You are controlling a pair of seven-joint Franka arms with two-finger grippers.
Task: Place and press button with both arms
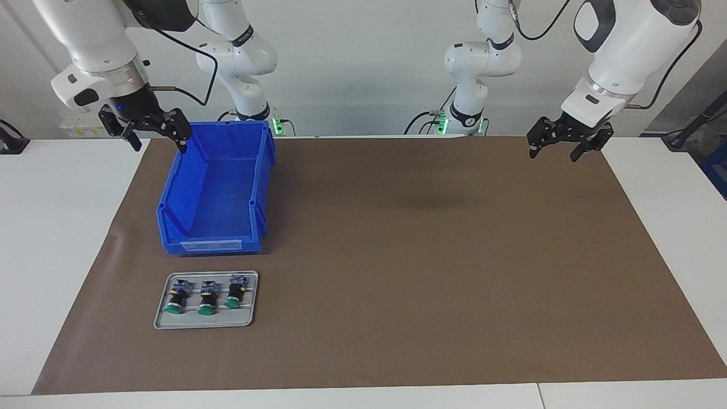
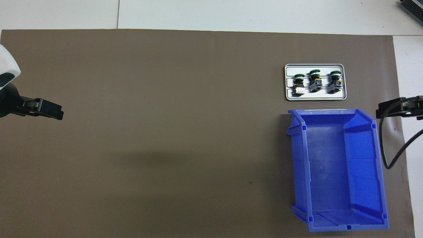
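Buttons [image 1: 205, 296], all three, lie untouched in the grey tray [image 1: 162, 319] at the lower left of the facing view, by the blue bin [image 1: 170, 224], while my right gripper [image 1: 145, 128] at upper left and left gripper [image 1: 568, 142] at upper right hang spread wide and empty, so everything remains undone.

A brown mat [image 1: 397, 255] covered most of the white worktop [image 1: 57, 227]. On it, toward the right arm's end, stood a blue open-topped bin [image 1: 216, 193], empty inside, with a label slot on its low front wall. Just beside that wall, farther from the robots, lay a small grey metal tray [image 1: 250, 278] with rounded corners and raised ribs across its floor
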